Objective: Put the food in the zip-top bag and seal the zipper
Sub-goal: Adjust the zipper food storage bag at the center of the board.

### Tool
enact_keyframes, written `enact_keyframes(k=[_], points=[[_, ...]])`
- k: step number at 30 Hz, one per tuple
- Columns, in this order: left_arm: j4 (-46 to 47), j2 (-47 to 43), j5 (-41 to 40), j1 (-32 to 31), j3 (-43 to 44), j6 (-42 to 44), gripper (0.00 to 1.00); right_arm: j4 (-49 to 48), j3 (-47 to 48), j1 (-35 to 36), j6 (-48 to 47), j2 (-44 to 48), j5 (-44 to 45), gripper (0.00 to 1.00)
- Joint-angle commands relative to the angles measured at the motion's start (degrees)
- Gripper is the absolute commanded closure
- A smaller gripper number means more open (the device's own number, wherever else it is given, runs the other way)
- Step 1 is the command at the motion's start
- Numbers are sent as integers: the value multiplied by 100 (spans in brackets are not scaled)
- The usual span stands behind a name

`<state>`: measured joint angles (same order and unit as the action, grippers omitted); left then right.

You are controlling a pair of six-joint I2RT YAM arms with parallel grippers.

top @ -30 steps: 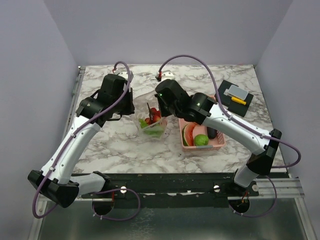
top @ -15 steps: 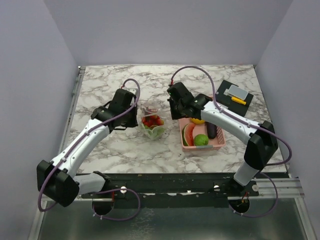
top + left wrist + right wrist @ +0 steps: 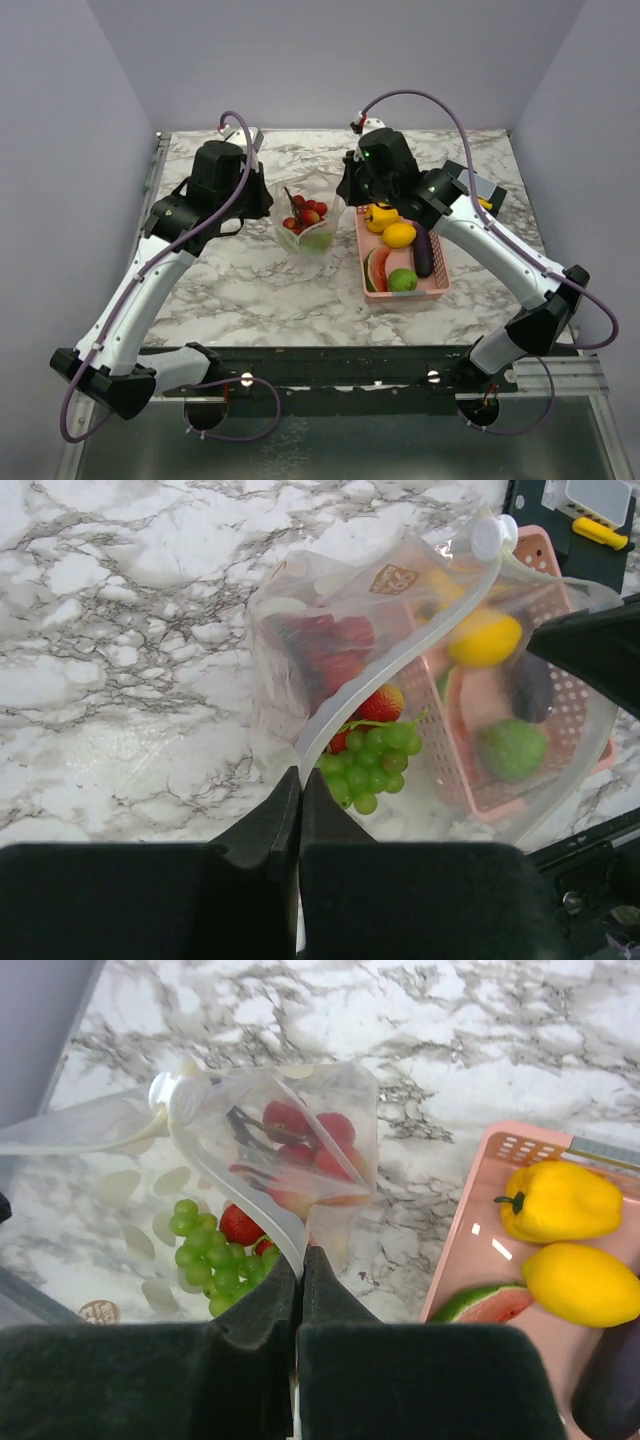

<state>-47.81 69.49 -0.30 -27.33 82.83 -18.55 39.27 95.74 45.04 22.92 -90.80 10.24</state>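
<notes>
Both arms are now standing higher and farther toward 12 o'clock than half a second ago, carrying the zip-top bag (image 3: pixel 308 228) with them and uncovering the yellow pepper (image 3: pixel 380 215) and lemon (image 3: pixel 399 235) in the pink basket (image 3: pixel 440 290). From above, the left gripper (image 3: pixel 269 200) is pinching the bag's 9 o'clock edge and the right gripper (image 3: pixel 345 192) its 3 o'clock edge. The mouth's long axis is therefore running from 9 to 3 and facing upward. Strawberries (image 3: pixel 305 212) are lying inside, and a watermelon slice (image 3: pixel 376 268) is sitting toward 7 o'clock in the basket. In the left wrist view, the jaws are squeezed narrow on the bag's rim at 6 o'clock, the zipper (image 3: pixel 400 665) is curving away toward 1 o'clock, and grapes (image 3: pixel 365 765) are resting just below a strawberry. In the right wrist view, the fingers are likewise clamped tight on the rim at 6 o'clock, and the bag is stretching toward 10 o'clock over the marble table (image 3: pixel 500 1040).
</notes>
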Motion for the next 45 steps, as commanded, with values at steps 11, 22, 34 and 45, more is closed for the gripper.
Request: enact_keyframes(k=[11,22,34,45], points=[[-324,-278,-203,26,-668,23,100,-87,-505,-4,114,-5,-218,99],[49,-296,-51,25,-1172,-30,100,-173,-716,-11,53,109,-302,81],[131,-266,2,25,-1181,-12,100,275,-863,-9,-60,1094,437,36],[128,-288,21,26,-1121,-16,100,854,-1809,-9,326,2016,887,20]])
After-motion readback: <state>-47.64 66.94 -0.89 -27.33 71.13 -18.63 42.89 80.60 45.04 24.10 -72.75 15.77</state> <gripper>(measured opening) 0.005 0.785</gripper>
